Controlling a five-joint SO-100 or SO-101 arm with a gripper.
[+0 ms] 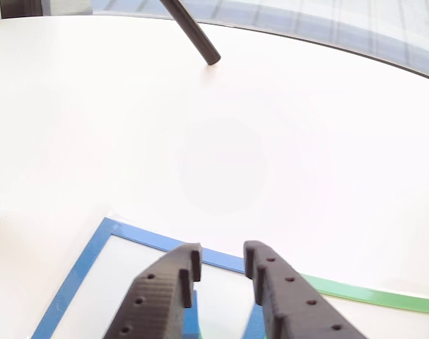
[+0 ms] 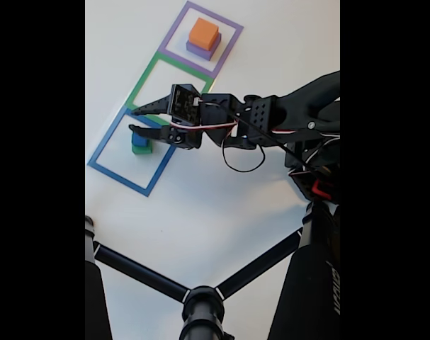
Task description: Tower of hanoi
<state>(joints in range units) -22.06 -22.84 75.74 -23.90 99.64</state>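
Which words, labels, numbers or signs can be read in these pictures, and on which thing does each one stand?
Pale lettering runs along the thick black tube at the lower right of the fixed view: too blurred to read.
The small square blue block, the square green block under it, the square orange block and the flat purple block carry no text.

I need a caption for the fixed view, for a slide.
Open gripper above blue cube on green block; orange block tops purple block.
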